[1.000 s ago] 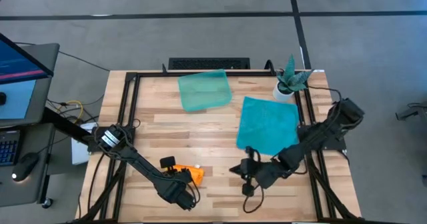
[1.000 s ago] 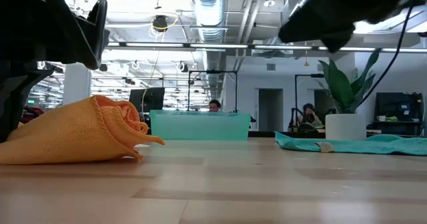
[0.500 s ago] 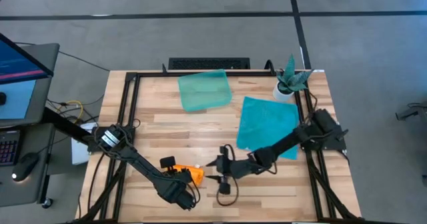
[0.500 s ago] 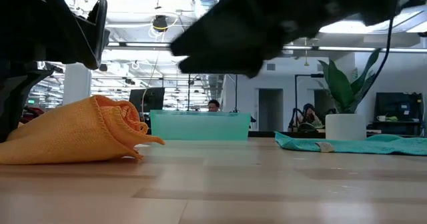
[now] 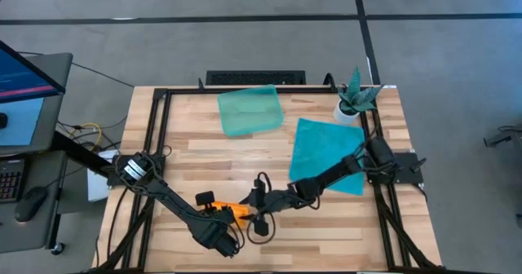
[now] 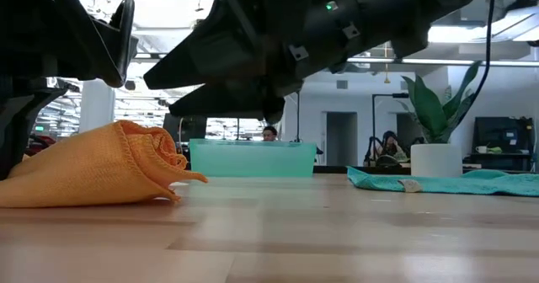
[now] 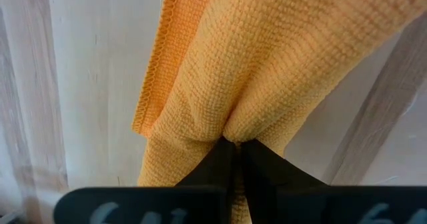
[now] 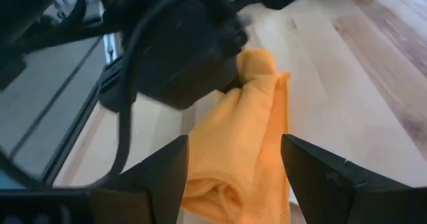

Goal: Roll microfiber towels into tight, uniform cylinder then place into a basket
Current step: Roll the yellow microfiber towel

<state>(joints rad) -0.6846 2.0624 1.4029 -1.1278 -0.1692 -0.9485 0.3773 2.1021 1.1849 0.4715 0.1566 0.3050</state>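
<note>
The orange towel (image 5: 234, 211), loosely rolled, lies on the table near the front edge, its spiral end (image 6: 164, 152) showing in the low view. My left gripper (image 5: 226, 218) is shut on it. My right gripper (image 5: 254, 210) is open just right of the roll, its fingers (image 8: 167, 177) standing on either side of the roll's end (image 8: 247, 151), which they do not visibly touch. The teal towel (image 5: 328, 153) lies flat at the right. The pale-green basket (image 5: 250, 111) stands at the far middle. My left gripper pinches a bunched fold of the orange towel (image 7: 230, 127) between its two shut fingers, coming steeply from above. Several layers gather into the pinch. The towel rests on the table below the fingers, slack.
A small white pot with a green plant (image 5: 352, 103) stands at the far right corner, beside the teal towel. Bare wood lies between the orange towel and the basket. A black frame rail (image 5: 159, 127) runs along the table's left side.
My right gripper has swept from the table's front right toward the left and downward, up to the orange towel, and its fingers have opened on the way. The orange towel and my left gripper have stayed put.
</note>
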